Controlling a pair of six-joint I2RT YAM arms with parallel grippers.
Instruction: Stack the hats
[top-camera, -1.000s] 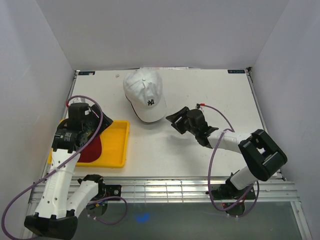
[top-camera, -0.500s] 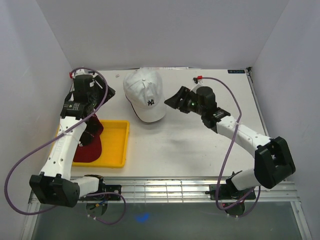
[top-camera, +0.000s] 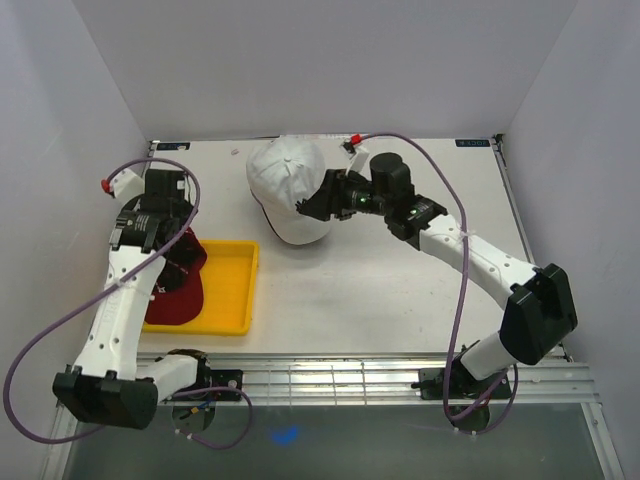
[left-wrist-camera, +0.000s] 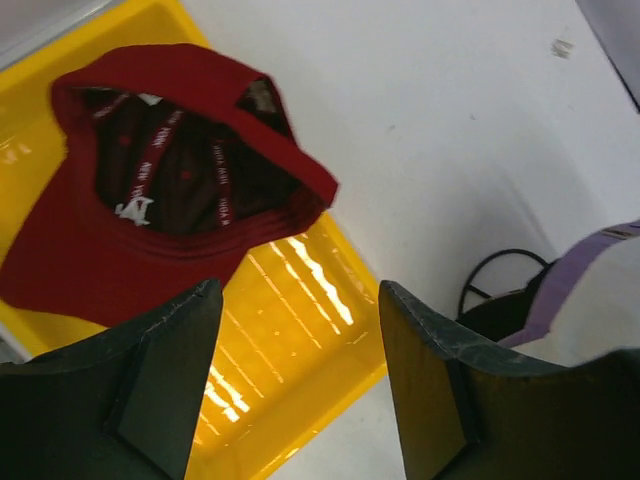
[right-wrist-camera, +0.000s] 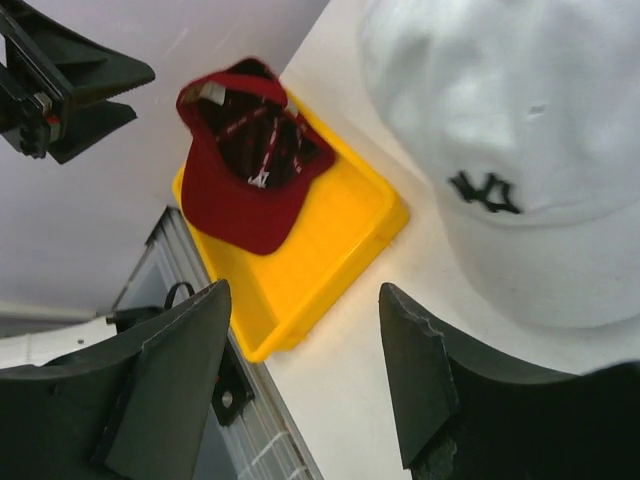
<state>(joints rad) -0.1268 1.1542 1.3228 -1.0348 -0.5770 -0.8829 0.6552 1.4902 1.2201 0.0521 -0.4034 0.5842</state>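
Overhead view of a white table (top-camera: 400, 300) with two robot arms.

A white hat (top-camera: 288, 188) with a dark logo sits crown-up at the far middle of the table, its brim pointing toward the arms. It lies where it lay a second ago.

The right gripper (top-camera: 312, 205) has swung in from the hat's right side and now hangs at the hat's right edge, by the logo. Its fingers (right-wrist-camera: 170, 380) are spread wide and hold nothing. In the wrist view the hat (right-wrist-camera: 500, 150) lies beyond them, and whether they touch the fabric cannot be told.

A dark red hat (top-camera: 178, 292) lies upside down in a yellow tray (top-camera: 232, 290) at the near left, its dark lining facing up – unmoved.

The left gripper (top-camera: 158, 222) was out toward the far left edge half a second ago. It has since drawn back above the tray's far end. Its wrist view shows the fingers (left-wrist-camera: 150, 380) wide apart and empty, with the red hat (left-wrist-camera: 170, 200) and tray floor (left-wrist-camera: 300, 330) below them – well clear of contact.
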